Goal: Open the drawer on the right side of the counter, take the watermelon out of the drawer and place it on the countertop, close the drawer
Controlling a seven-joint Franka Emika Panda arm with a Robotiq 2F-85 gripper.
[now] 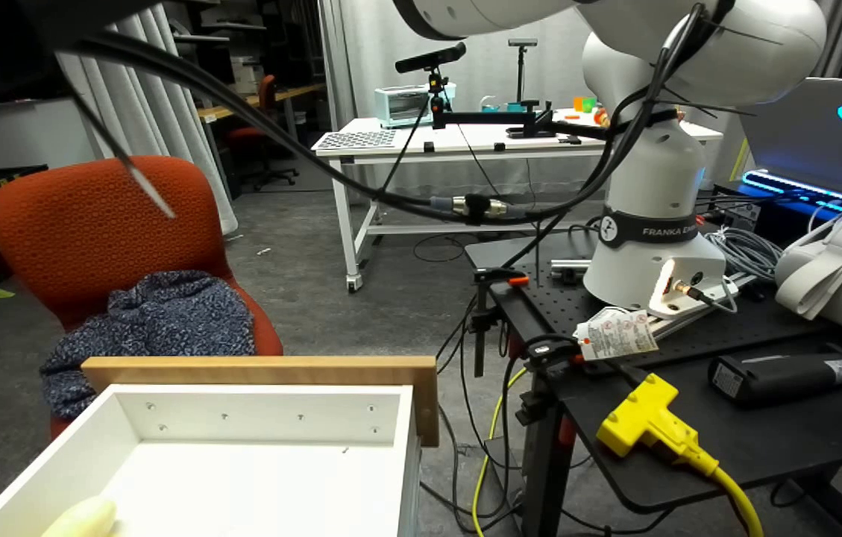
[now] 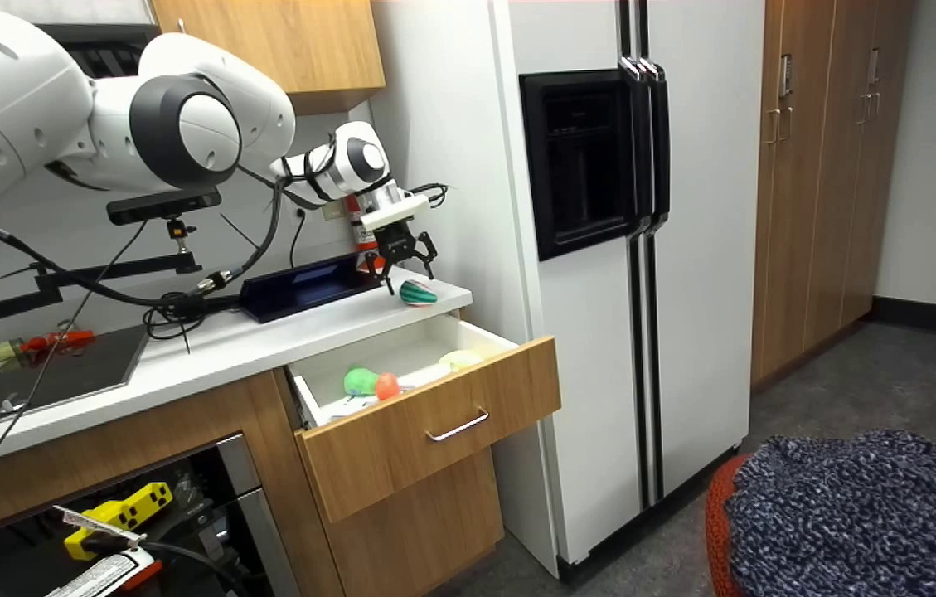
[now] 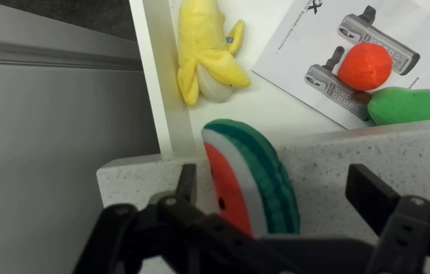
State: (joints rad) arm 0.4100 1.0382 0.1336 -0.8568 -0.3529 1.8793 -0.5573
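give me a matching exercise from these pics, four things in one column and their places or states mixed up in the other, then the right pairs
Things
1. watermelon
2. drawer
3. toy banana
4. fingers

Places and states
A. pulled open, with several things lying in it
B. spread apart, with the green-striped fruit between them in the wrist view
C. on the countertop
D. yellow, inside the drawer

Right pairs
1 – C
2 – A
3 – D
4 – B
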